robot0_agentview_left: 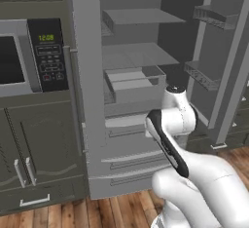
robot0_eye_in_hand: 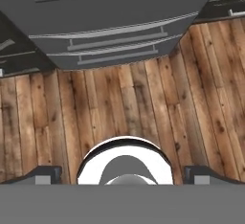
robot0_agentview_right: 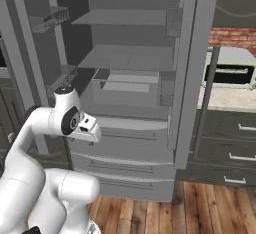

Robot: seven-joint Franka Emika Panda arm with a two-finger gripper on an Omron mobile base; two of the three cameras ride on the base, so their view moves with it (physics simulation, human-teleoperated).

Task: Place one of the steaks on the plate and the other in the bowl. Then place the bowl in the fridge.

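Fridge [robot0_agentview_left: 92, 124] grey steel w/ doors open, flat shelves, wood-plank floor [robot0_eye_in_hand: 143, 103], claw [robot0_eye_in_hand: 124, 173] spread wide, holding nothing

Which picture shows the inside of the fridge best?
The right base view: it faces the open fridge nearly square on, with its shelves and inner bin plain to see. The left base view shows the same inside at a slant, partly behind the arm. The hand view looks down at the lower drawers and wooden floor.

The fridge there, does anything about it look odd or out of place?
The tall grey steel fridge stands with both upper doors swung wide open, and the shelves inside look bare. Nothing appears spilled, askew or damaged.
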